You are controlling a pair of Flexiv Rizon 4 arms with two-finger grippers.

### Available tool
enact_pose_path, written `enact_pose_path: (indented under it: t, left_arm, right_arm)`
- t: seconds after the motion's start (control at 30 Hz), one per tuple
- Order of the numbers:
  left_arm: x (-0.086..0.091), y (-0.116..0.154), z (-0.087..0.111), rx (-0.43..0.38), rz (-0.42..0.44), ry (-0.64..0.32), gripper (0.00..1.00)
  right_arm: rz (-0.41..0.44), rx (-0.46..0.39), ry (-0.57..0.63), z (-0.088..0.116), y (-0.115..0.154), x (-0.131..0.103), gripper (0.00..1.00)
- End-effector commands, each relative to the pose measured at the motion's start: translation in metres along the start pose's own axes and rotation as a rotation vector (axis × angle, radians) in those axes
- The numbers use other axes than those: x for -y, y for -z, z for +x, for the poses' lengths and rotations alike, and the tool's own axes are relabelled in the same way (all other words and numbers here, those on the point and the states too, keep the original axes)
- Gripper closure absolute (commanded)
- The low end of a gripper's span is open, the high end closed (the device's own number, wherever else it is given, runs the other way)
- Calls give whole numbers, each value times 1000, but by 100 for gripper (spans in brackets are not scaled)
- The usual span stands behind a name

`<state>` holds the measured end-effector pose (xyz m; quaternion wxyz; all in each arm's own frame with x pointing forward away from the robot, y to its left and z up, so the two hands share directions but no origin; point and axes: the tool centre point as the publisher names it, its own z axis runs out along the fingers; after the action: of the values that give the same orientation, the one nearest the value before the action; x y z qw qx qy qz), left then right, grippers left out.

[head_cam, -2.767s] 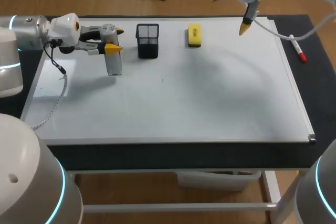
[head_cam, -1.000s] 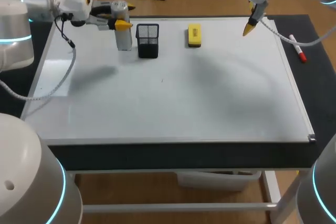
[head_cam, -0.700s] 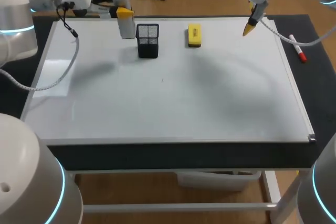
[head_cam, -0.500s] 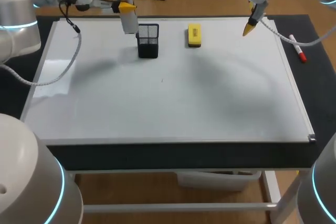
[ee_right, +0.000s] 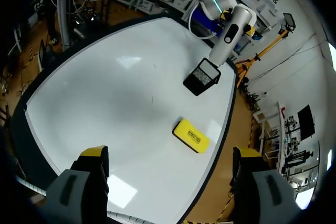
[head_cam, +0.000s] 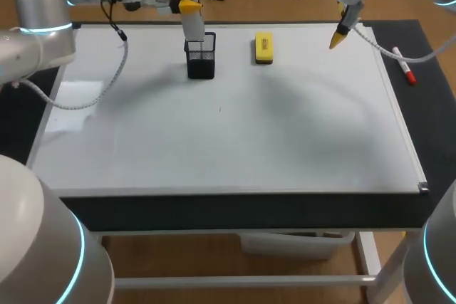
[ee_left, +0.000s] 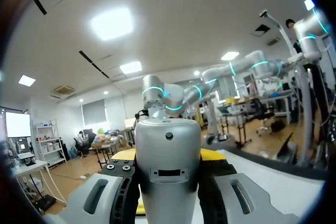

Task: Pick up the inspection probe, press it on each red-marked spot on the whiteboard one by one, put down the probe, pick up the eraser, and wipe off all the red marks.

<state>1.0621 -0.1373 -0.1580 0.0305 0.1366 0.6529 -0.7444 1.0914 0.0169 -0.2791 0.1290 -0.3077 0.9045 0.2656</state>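
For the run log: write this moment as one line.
left hand: shut on probe, over holder | right hand: open, above whiteboard | eraser: on whiteboard | red marks: none visible

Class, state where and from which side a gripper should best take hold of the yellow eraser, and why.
Likely from above, jaws across the two long sides of the eraser at mid-length: it lies flat on the whiteboard, a narrow block, with bare board beside both long sides.

No text, number or sign can be read. The yellow eraser, lying on the whiteboard near its far edge, carries a dark line of print along its top face, but the marks are too small to make out.
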Motion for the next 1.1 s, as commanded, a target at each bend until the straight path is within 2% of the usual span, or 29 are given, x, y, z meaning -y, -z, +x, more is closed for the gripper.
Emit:
enact_pose_path:
  t: [0.03,0.57,1.1]
  left_arm:
    - [-9,-4,-8,-51,10,8,100]
    - [-26,-4,-7,-56,4,42,100]
    - [-60,-3,-7,-44,-9,67,100]
  right_arm:
    - [2,-3,2,0,1,0,0]
    - [2,-3,2,0,1,0,0]
    - [2,-3,2,0,1,0,0]
